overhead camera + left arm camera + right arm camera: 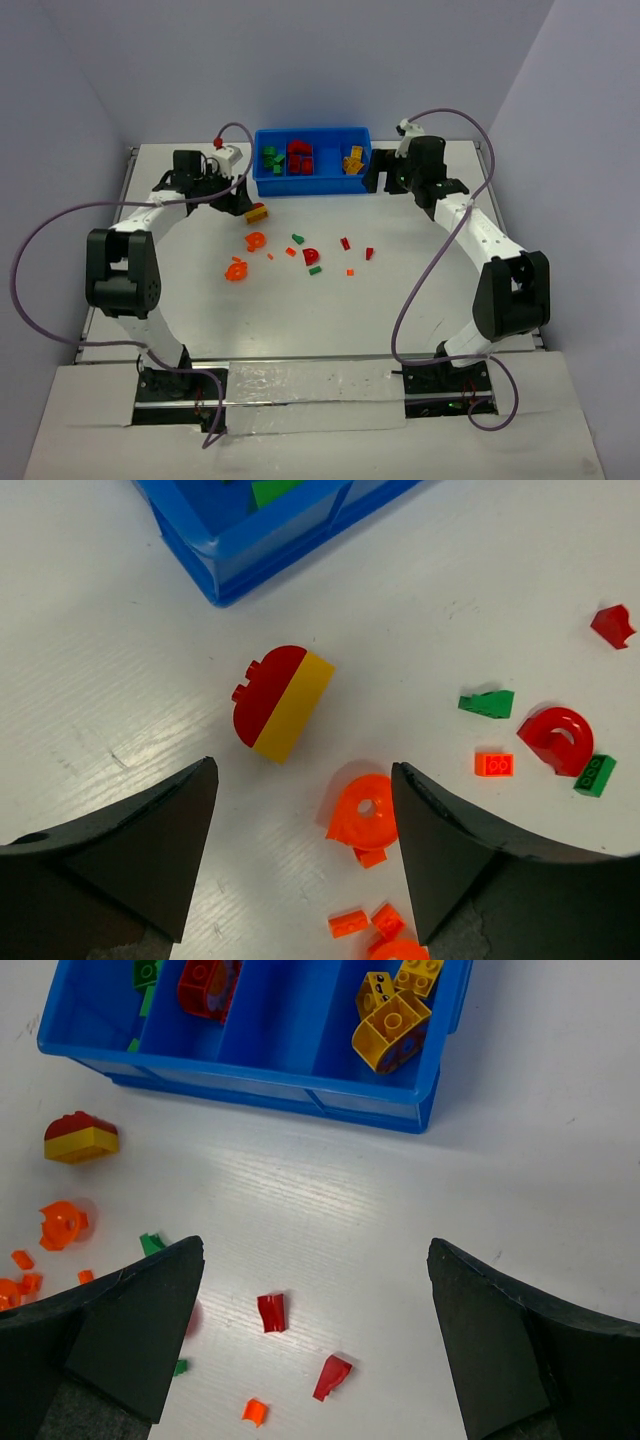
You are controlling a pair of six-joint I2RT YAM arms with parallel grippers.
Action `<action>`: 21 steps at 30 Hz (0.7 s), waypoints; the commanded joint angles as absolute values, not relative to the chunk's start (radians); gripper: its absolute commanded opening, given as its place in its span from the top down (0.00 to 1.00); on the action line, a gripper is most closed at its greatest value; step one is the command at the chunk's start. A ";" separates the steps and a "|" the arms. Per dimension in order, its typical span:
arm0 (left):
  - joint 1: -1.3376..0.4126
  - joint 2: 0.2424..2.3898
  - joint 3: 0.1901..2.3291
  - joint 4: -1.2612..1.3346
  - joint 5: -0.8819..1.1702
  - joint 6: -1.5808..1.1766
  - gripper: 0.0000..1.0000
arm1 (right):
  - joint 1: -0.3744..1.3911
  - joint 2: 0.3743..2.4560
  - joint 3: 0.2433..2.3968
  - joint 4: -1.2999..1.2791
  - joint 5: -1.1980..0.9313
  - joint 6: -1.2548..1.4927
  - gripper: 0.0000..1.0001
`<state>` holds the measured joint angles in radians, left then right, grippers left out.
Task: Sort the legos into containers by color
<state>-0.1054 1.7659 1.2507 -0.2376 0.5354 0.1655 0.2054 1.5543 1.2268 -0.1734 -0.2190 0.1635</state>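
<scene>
Bench (pixel 420 300) first: a white surface carrying everything. At its far edge sits the bright blue rectangular plastic tray (pixel 310 188) with four side-by-side compartments. Green pieces lie in the leftmost, red pieces next to them, and yellow pieces in the rightmost. I can make out nothing in the compartment between red and yellow.

The left end effector (pixel 305 780) hangs just near of the tray's left corner, its fingers spread wide with nothing between them. The right end effector (pixel 315 1250) hovers by the tray's right end, also fully spread and holding nothing.

Directly ahead of the left fingers lies a red half-round plastic brick joined to a yellow rectangular brick (pixel 283 705), on its side and apart from the tray. Loose legos are scattered nearer the arms: a round orange piece (pixel 362 815), a red arch piece (pixel 556 738), a green wedge (pixel 487 703) and a small orange brick (pixel 494 764).

The two-colour piece looks light, rigid and smooth, so it is likely to slip. The flat, parallel faces of the yellow brick look a safer hold than the curved red dome. It probably needs pulling apart before sorting.
</scene>
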 commanded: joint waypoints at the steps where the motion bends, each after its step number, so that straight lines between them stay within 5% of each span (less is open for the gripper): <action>1: -0.123 1.828 1.264 -0.174 0.540 0.257 0.19 | 0.213 1.520 1.227 -0.180 -0.231 0.171 0.00; 21: -0.153 2.016 1.366 -0.120 0.519 0.497 0.20 | 0.217 1.517 1.244 -0.234 -0.238 0.143 0.00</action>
